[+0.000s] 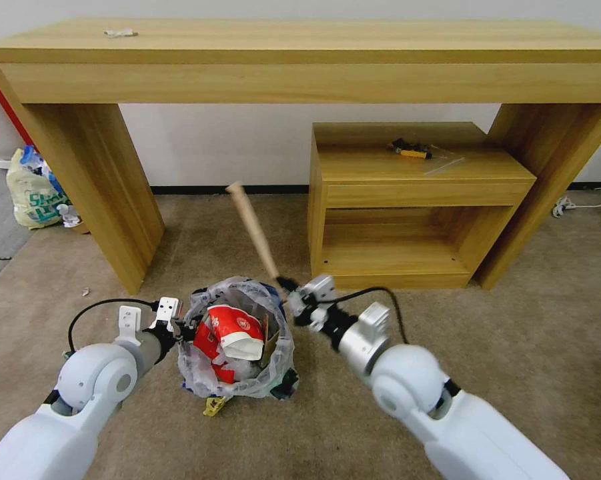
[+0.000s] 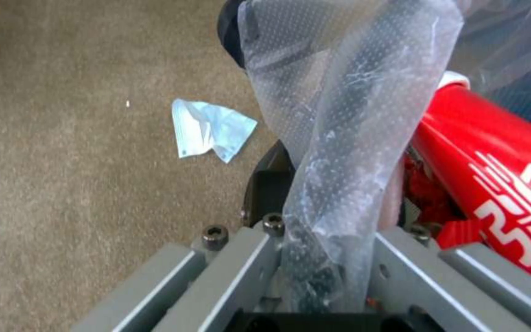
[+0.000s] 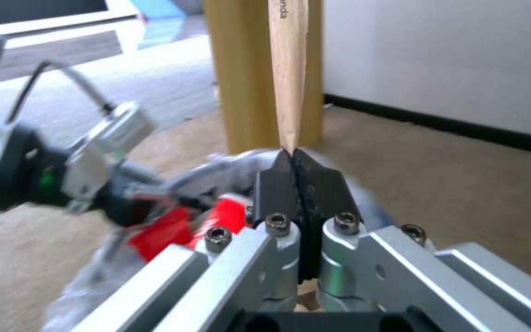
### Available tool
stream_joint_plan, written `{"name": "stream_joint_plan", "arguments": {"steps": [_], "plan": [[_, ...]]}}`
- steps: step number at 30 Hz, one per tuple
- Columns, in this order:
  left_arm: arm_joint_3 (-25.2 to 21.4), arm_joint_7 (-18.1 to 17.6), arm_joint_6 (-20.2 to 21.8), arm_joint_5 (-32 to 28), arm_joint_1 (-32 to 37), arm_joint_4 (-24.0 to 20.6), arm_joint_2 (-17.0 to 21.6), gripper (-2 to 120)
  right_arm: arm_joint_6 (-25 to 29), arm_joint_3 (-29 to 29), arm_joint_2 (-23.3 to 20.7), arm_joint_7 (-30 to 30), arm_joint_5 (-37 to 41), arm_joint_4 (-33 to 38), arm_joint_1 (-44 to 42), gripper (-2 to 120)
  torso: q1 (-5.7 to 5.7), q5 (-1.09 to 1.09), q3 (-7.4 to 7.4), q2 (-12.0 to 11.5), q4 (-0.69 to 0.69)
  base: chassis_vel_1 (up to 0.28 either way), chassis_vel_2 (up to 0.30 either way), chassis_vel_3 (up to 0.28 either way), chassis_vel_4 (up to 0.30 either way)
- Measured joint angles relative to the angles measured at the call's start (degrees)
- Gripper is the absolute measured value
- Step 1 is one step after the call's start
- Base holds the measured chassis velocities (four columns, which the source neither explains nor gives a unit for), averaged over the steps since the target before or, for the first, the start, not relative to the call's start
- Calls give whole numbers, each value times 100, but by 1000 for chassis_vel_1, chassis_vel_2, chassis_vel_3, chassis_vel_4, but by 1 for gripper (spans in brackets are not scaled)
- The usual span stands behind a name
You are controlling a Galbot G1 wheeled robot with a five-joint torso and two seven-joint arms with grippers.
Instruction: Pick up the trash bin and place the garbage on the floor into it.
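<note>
While left gripper point(image 1: 180, 326) clamps trash bin point(image 1: 237, 340) rim — right gripper point(image 3: 292, 159) pinches wooden stick point(image 1: 253, 230).

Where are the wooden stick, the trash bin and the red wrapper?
wooden stick point(image 1: 253, 227), head view, middle of its shaft.
trash bin point(image 1: 279, 340), head view, bagged rim on the robot's right.
red wrapper point(image 1: 237, 328), head view, its printed face inside the bin.

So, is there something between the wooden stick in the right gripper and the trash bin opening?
Nothing visible. The right gripper holds the wooden stick at the trash bin rim; the left gripper grips the opposite edge.
</note>
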Motion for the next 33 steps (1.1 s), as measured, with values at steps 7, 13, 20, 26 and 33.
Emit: {"name": "stream_joint_plan", "arguments": {"steps": [7,13,20,26,33], "plan": [[78,51,0,-48,-89,6,188,0,-85,-430,198,27,-72,-347,193,0,0,0,0,0,1,0,0,0,0],[44,150,0,-61,-69,4,313,0,-146,-538,142,59,-173,-483,192,0,0,0,0,0,-1,0,0,0,0],[27,203,0,-58,-56,4,331,0,-194,-637,332,151,-219,-664,184,15,0,0,-1,0,0,0,0,0,0],[-20,276,0,-37,-49,29,372,0,-184,-671,472,222,-262,-724,121,41,0,0,0,0,0,0,0,0,0],[-46,310,0,-23,-30,63,374,0,-169,-618,472,244,-309,-705,9,61,0,0,0,0,0,0,0,0,0]]}}
